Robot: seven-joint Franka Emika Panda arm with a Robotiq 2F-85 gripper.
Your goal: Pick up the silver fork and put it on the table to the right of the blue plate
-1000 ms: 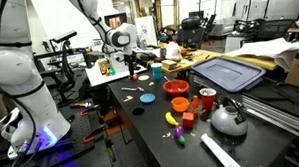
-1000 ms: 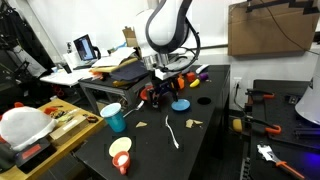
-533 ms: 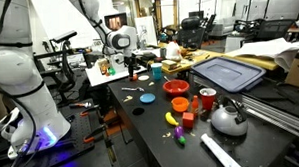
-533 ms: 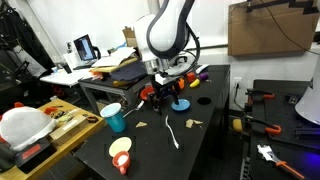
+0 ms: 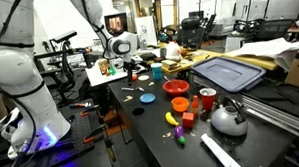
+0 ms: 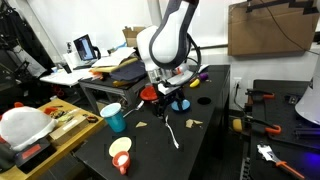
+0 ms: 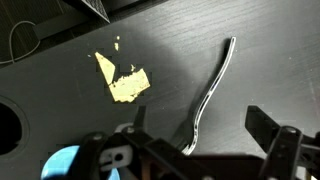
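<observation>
The table (image 6: pixel 205 150) fills the lower half of an exterior view. Above it hangs the gripper (image 7: pixel 196 120), jaws spread wide and holding nothing. The plate (image 7: pixel 62 162) peeks in at the wrist view's lower left. The fork (image 7: pixel 212 88) lies flat on the table, running from upper right to bottom centre there, its lower end between the jaws. Best: set the 2 jaws across the thin shaft, sink until they almost graze the top, then close gently.

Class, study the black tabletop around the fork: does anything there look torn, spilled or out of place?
Yes: ragged yellowish scraps lie loose on the table beside the silver fork in the wrist view, like torn litter. Their material cannot be told.
</observation>
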